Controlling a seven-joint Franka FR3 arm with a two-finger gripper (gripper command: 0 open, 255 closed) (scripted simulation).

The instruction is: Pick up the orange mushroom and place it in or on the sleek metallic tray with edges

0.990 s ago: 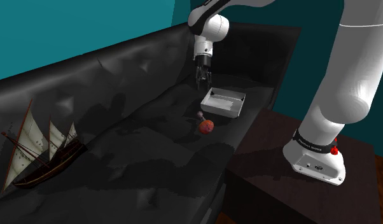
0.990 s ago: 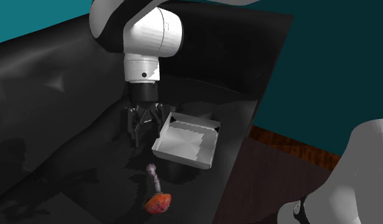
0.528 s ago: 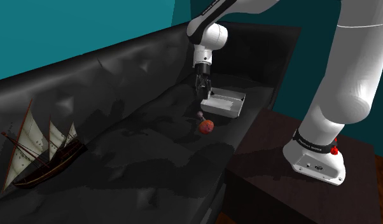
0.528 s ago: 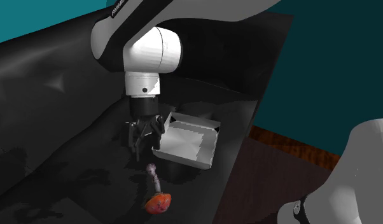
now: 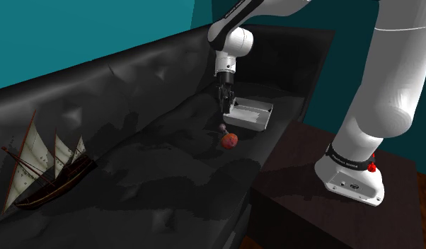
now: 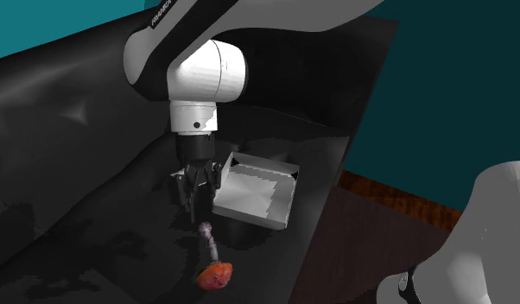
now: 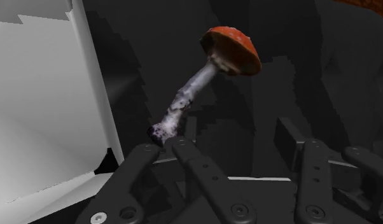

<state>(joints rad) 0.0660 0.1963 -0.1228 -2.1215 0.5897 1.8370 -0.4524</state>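
The orange-capped mushroom [image 5: 229, 140] lies on its side on the black sofa seat, its pale stem [image 6: 210, 241] pointing toward the gripper and its cap [image 7: 231, 49] away from it. The pale tray [image 5: 248, 113] with raised edges rests on the seat right beside it [image 6: 254, 194]. My gripper [image 6: 193, 203] hangs low over the seat, at the tray's near corner and just above the stem's tip. In the wrist view the gripper [image 7: 228, 149] is open; the stem's end lies just ahead of one finger and nothing is held. The tray wall [image 7: 88, 83] stands close beside that finger.
A model sailing ship [image 5: 45, 166] stands on the sofa at the shoulder view's left. The sofa back [image 5: 119, 78] rises behind the seat. The dark stand [image 5: 318, 205] with the arm's white base [image 5: 353, 170] adjoins the sofa's front edge.
The gripper has come down toward the seat and shifted slightly toward the mushroom's stem end. Mushroom and tray have not moved.
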